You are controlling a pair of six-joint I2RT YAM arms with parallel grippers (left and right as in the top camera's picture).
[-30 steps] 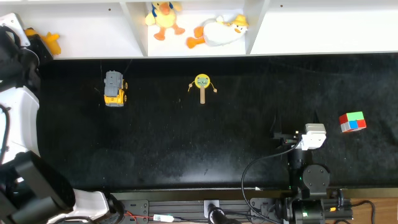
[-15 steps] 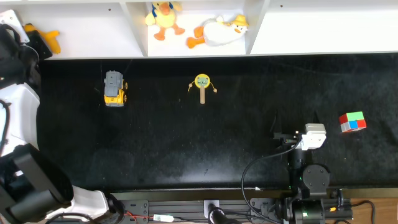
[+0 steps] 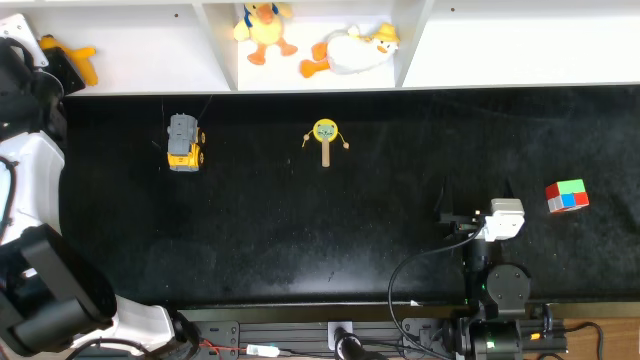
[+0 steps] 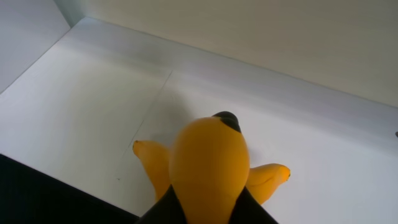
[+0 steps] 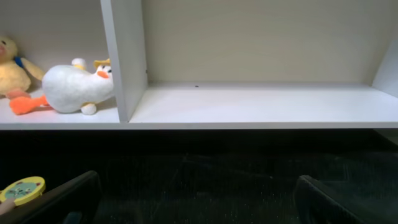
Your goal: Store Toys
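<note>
Toys, six counted: three in the shelf (image 3: 500, 62), three on the tabletop (image 3: 400, 180).

Item in hand: one yellow plush toy (image 4: 208, 165), clamped between the fingers of the left pincer (image 4: 208, 210), inside the shelf's left compartment. We cannot tell whether it rests on the white floor or hangs just above it.

Change noted: over the last second the yellow plush toy has crept slightly deeper into that compartment, and the left arm (image 3: 30, 160) has shifted a little at the tabletop's left edge. Nothing else has moved. We judge that this toy's placement is nearly done and only the release is outstanding.

Stored, middle compartment, two:
- one yellow duckling plush (image 3: 264, 28), upright;
- one white duck plush (image 3: 350, 50), lying on its side just beside the duckling.

Awaiting storage, tabletop, three:
- one toy truck (image 3: 184, 142), yellow and grey, left of centre, near the shelf;
- one rattle drum (image 3: 325, 135), yellow, on a wooden handle, near the middle;
- one colour cube (image 3: 567, 196), at the far right, well apart from the others.

Pincers, two: the left as above; the right pincer (image 5: 199, 205) has its fingers spread wide with nothing between them, well above the tabletop and facing the shelf.

By our count the task stands about half done.
</note>
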